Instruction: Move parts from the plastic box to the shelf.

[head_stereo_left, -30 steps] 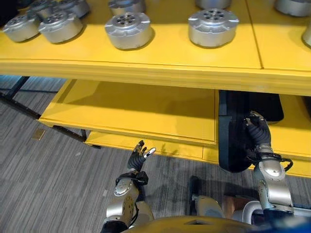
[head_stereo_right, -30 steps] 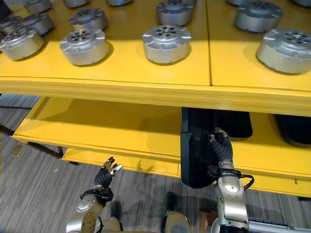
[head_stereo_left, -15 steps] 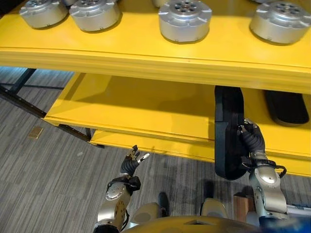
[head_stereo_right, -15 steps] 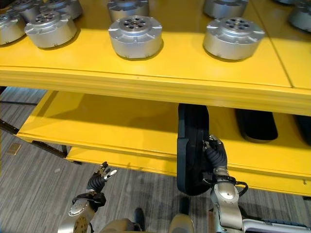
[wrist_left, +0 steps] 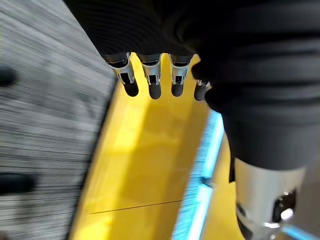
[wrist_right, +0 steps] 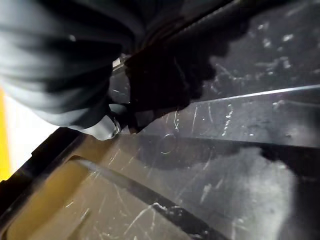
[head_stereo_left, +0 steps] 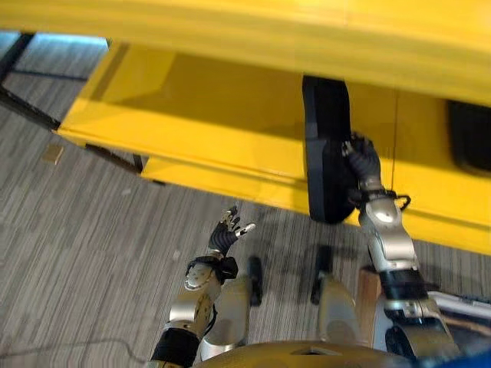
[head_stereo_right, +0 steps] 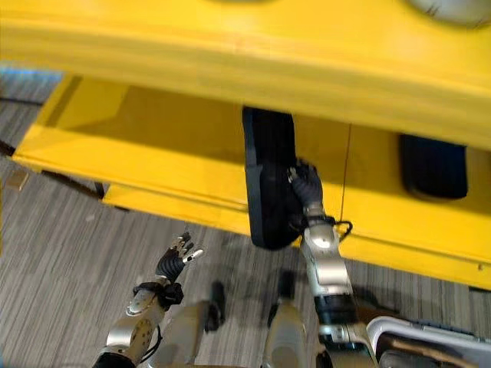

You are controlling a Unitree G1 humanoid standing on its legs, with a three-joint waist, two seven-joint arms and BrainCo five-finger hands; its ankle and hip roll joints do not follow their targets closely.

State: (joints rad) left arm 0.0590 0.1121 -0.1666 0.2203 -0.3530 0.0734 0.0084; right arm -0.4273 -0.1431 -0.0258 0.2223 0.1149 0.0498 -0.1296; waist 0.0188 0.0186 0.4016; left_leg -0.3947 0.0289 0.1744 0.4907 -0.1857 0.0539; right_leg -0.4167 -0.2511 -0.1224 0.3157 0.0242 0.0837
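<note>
The right hand (head_stereo_left: 363, 159) grips the black plastic box (head_stereo_left: 325, 149), tipped on edge against the yellow shelf (head_stereo_left: 222, 146) — best kept clamped and eased level. The left hand (head_stereo_left: 225, 236) hangs low over the floor, fingers relaxed.

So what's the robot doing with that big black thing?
The right robot hand grips a black plastic part, standing on edge at the front of the lower yellow shelf, half under the shelf above. The left robot hand hangs open over the grey floor, holding nothing. Another black part lies further right on that shelf.
</note>
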